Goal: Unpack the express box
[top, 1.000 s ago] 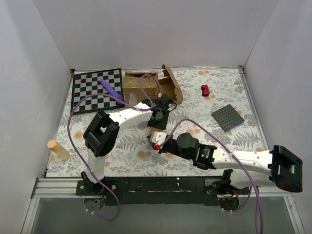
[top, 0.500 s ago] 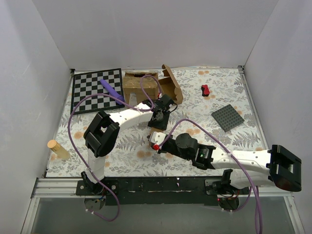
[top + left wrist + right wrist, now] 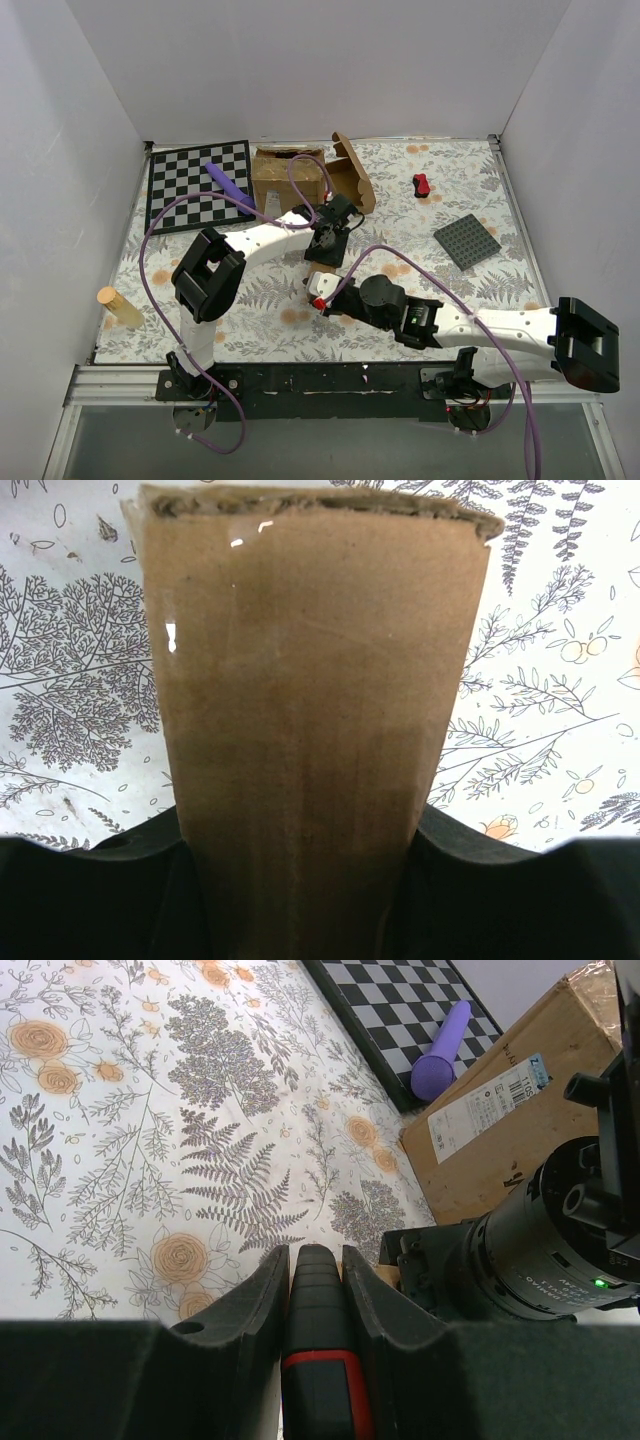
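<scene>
Left claw [image 3: 305, 865] is clamped on the express box [image 3: 310, 680], plain brown cardboard sticking straight out between its fingers (broad face toward the camera). Right claw [image 3: 316, 1265] is squeezing a black-and-red tool [image 3: 318, 1370]. The big carton [image 3: 500, 1130] sits ahead of it, off to the right.

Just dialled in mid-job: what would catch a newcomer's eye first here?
The small flat brown corrugated cardboard express box fills the left wrist view, clamped between the left gripper's fingers. Just nearer the arm bases, the right gripper is closed on a black tool with a red band. Behind both stands a large brown cardboard carton, beside a black-and-white checkerboard mat bearing a purple cylinder.
</scene>
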Tool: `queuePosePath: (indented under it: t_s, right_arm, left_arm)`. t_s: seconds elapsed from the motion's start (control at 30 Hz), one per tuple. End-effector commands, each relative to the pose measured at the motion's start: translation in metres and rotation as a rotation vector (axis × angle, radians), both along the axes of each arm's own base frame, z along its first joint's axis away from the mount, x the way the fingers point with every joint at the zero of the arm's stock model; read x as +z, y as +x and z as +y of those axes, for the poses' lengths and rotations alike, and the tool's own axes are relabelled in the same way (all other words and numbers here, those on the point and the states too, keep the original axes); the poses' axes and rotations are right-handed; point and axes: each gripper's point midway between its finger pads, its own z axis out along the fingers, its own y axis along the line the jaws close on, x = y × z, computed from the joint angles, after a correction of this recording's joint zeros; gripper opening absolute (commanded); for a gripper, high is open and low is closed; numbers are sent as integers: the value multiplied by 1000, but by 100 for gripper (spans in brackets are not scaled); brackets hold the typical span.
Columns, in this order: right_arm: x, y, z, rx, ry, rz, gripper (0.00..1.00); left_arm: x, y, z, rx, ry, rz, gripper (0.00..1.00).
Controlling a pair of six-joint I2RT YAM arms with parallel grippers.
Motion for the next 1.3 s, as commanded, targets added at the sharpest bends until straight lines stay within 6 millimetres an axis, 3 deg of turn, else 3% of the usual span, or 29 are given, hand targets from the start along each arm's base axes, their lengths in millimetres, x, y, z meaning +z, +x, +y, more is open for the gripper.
queuePosePath:
  t_s: [0.0, 0.27, 0.77, 1.27]
  right_arm:
    - [-3, 12, -18, -79, -62, -42, 1]
    - [-15, 12, -30, -93, -116, -45, 1]
    - [-20, 5, -41, -72, -134, -31, 1]
    - [-32, 3, -51, -88, -149, -8, 1]
  left_arm:
    - [-20, -20, 12, -29, 73, 64, 0]
    - [-18, -18, 15, -47, 88, 49, 0]
    - [-23, -16, 30, -86, 171, 21, 0]
    - [-22, -17, 27, -88, 157, 23, 0]
